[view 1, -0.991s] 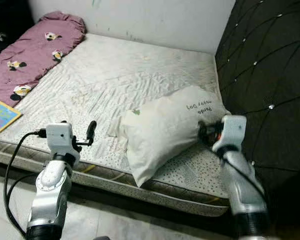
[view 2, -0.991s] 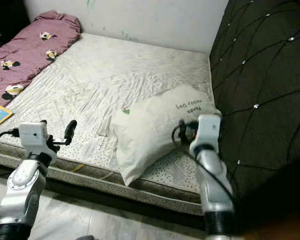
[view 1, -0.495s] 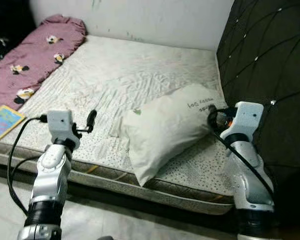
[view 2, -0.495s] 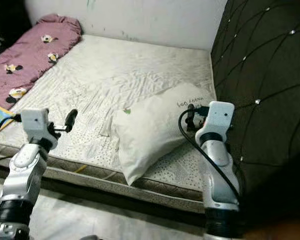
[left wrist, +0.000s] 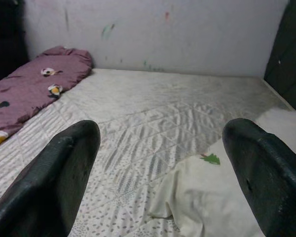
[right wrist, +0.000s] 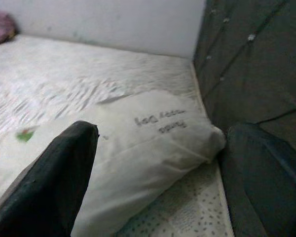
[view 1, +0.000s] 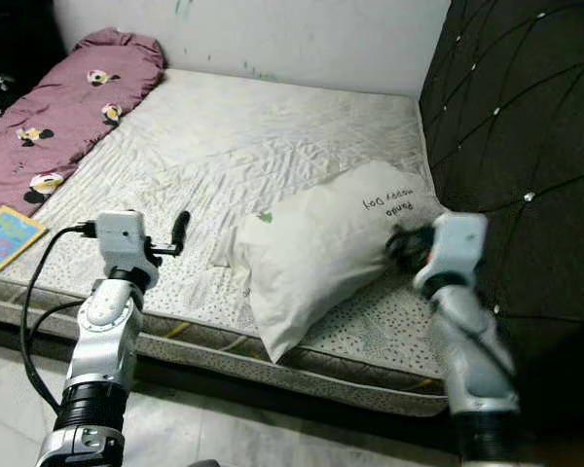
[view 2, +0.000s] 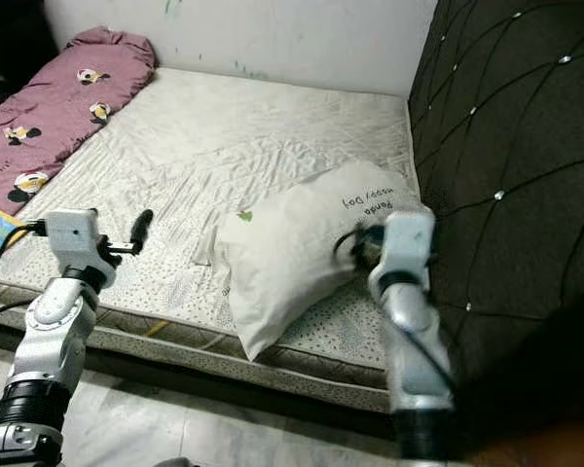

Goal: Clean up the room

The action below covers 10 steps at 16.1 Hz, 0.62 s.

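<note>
A bedroom in a home: a bare quilted mattress (view 1: 263, 136) lies low on a pale tiled floor (view 1: 175, 428) against a scuffed white wall (view 1: 302, 39), with 1 cream pillow (view 1: 316, 248), a maroon cartoon-print blanket (view 1: 54, 112) and a dark tufted headboard (view 1: 521, 126).

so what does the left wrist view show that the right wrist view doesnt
Left wrist view alone: most of the purple cartoon-print blanket along the mattress's far side. Right wrist view alone: the lettering printed on the pillow. Both share the white pillow, the quilted mattress, the pale wall, and a pair of open black fingers.
</note>
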Available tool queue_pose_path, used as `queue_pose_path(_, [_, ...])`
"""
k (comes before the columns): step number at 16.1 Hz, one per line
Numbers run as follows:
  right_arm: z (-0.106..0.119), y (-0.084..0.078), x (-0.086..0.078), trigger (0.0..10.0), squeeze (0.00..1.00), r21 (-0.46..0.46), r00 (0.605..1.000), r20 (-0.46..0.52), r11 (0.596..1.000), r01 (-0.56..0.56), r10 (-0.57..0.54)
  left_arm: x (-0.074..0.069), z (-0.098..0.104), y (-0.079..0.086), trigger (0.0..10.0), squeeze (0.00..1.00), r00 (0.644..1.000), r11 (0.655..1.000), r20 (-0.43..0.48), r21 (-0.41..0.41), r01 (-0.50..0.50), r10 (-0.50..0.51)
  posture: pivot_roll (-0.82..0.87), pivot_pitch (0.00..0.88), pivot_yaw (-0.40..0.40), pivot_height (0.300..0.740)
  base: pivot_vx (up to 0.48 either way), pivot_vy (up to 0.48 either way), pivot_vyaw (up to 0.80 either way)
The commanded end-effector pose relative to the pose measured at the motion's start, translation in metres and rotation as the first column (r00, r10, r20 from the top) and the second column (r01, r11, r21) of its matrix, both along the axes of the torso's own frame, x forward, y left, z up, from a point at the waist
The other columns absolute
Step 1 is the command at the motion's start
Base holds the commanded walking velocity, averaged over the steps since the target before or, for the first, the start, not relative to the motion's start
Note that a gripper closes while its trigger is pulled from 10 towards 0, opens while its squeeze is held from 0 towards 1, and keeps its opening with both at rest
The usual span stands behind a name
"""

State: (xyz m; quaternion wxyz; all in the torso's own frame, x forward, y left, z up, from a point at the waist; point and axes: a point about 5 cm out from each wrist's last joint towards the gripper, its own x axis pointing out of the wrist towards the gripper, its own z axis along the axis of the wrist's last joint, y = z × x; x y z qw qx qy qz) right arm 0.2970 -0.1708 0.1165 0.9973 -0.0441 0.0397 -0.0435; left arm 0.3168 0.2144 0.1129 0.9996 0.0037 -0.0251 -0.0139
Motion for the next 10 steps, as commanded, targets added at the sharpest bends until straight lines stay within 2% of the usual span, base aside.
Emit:
queue_pose_path(1, [-0.005, 0.002, -0.001, 10.0, 0.0, -0.029, 0.999, 0.006, 0.999, -0.037, 0.037, 0.0, 0.008, 0.003, 10.0, 0.0, 0.999, 1.0, 0.037, -0.015, -0.014, 0.015, -0.03, 0.0, -0.054, 0.74, 0.0, 0.0, 0.0])
queue_pose_path(3, [-0.012, -0.004, 0.001, 10.0, 0.0, 0.002, 0.999, -0.009, 0.999, -0.044, 0.044, -0.001, 0.005, 0.006, 10.0, 0.0, 0.999, 1.0, 0.036, -0.003, -0.027, 0.027, -0.04, 0.0, -0.052, 0.74, 0.0, 0.0, 0.0])
queue_pose_path(5, [-0.026, -0.016, -0.008, 10.0, 0.0, -0.01, 1.0, -0.023, 1.0, 0.008, -0.008, -0.008, -0.004, 0.002, 10.0, 0.0, 0.999, 0.999, 0.015, 0.019, -0.038, 0.037, -0.03, 0.0, -0.035, 0.74, 0.0, 0.0, 0.0])
queue_pose_path(7, [-0.032, -0.012, -0.015, 10.0, 0.0, 0.062, 0.999, -0.032, 0.998, -0.018, 0.02, -0.016, -0.011, 0.001, 10.0, 0.0, 1.0, 0.998, -0.023, 0.053, -0.018, 0.019, -0.02, 0.0, -0.031, 0.74, 0.0, 0.0, 0.0])
queue_pose_path(9, [-0.034, -0.009, -0.019, 10.0, 0.0, 0.046, 1.0, -0.017, 0.999, -0.003, 0.003, -0.025, -0.018, 0.005, 10.0, 0.0, 0.999, 0.999, -0.049, 0.048, -0.022, 0.025, -0.02, 0.0, -0.032, 0.74, 0.0, 0.0, 0.0])
queue_pose_path(10, [-0.033, -0.009, -0.018, 10.0, 0.0, 0.068, 1.0, -0.012, 0.998, 0.001, 0.0, -0.026, -0.018, 0.003, 10.0, 0.0, 0.999, 0.999, -0.051, 0.04, -0.016, 0.018, -0.02, 0.0, -0.033, 0.74, 0.0, 0.0, 0.0])
